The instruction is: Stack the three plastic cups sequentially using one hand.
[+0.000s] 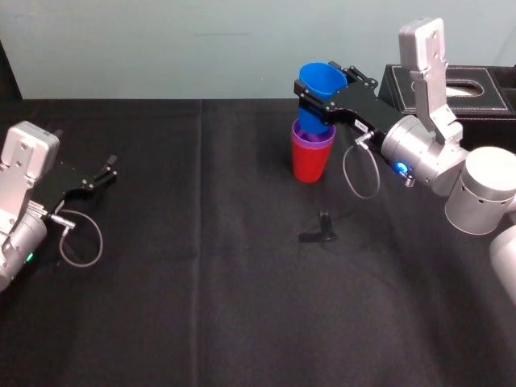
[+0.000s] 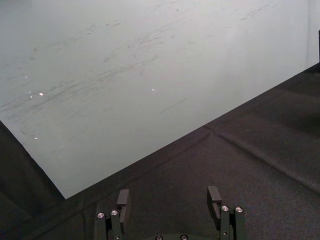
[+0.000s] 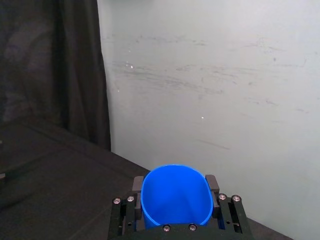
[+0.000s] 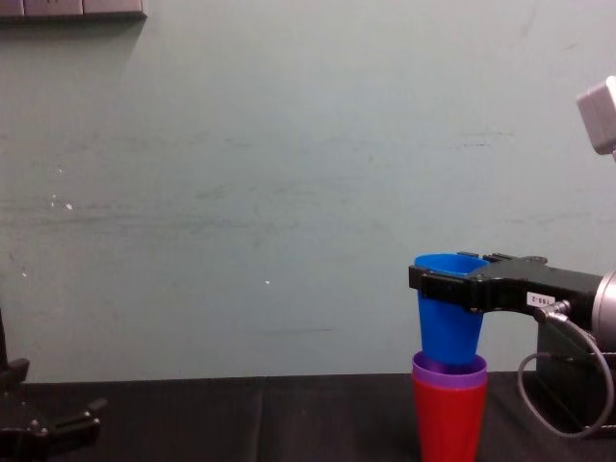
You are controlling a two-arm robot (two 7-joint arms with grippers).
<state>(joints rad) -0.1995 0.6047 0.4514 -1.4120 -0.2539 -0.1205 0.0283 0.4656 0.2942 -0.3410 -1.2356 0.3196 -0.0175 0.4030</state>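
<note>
The red cup (image 1: 310,164) (image 4: 449,423) stands upright on the black cloth with the purple cup (image 1: 313,138) (image 4: 449,371) nested inside it. My right gripper (image 1: 320,106) (image 3: 175,197) (image 4: 445,285) is shut on the blue cup (image 1: 321,89) (image 3: 174,197) (image 4: 450,318), a finger on each side. The blue cup is upright, its base just entering the purple cup's mouth. My left gripper (image 1: 110,171) (image 2: 170,202) rests open over the cloth at the left, nothing between its fingers.
A black stitched tissue box (image 1: 451,90) stands at the back right, behind the right arm. A small dark object (image 1: 324,226) lies on the cloth in front of the stack. A pale wall (image 4: 289,192) rises behind the table.
</note>
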